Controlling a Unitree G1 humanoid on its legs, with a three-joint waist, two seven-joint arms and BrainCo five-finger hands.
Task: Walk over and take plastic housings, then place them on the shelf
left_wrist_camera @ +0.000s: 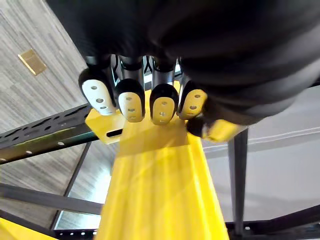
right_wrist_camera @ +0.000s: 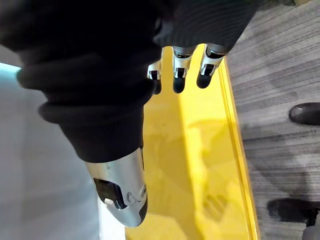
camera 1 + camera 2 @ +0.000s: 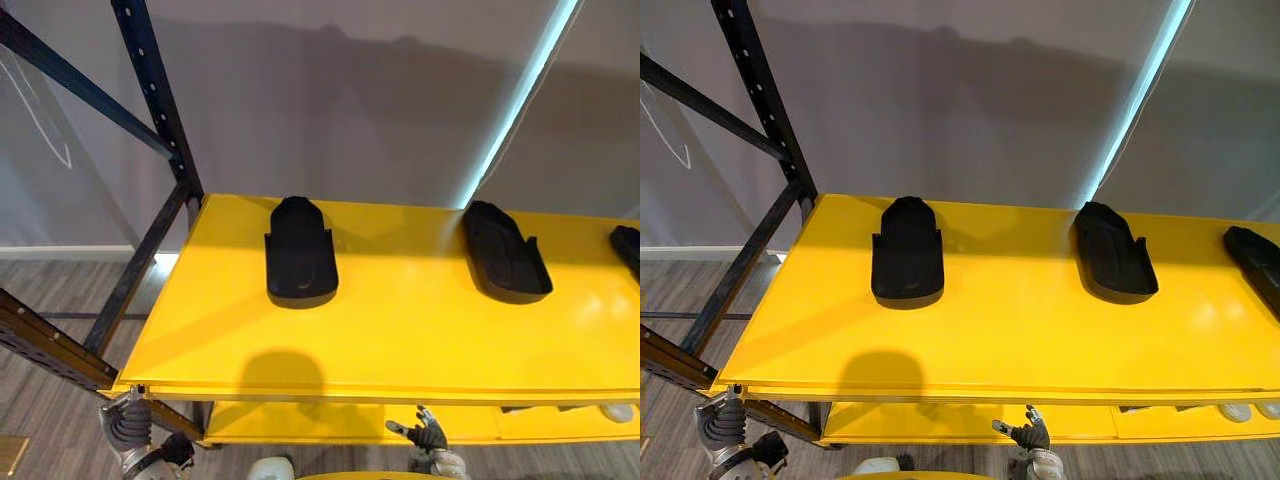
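Three black plastic housings lie flat on the shelf's top board [image 3: 400, 330]. The left housing [image 3: 300, 255] sits in the back half toward the left end. The middle housing [image 3: 505, 252] is right of centre near the back edge, and the right housing [image 3: 628, 250] is cut off by the right edge of my view. They are well apart from one another and well back from the front edge.

Neither of my hands holds one. My left hand [image 1: 163, 104] hangs below the front left corner, fingers curled closed in a row, thumb in against them, nothing between them. My right hand [image 3: 425, 435] sits under the front edge near its middle, fingers spread and empty, above the lower board [image 3: 330, 425].

I read this as the gap between loads; whether more housings wait elsewhere I cannot tell. To do this well, I would draw both arms straight back out from under the front edge before lifting or turning. The top board's lip is just above the fingers, and the black frame post [image 3: 160, 100] stands near my left arm.

For the next housing, the bare stretch between the left and middle ones looks best. I would come in above the front edge, lay it flat and let go only once it rests on the board, without nudging its neighbours.
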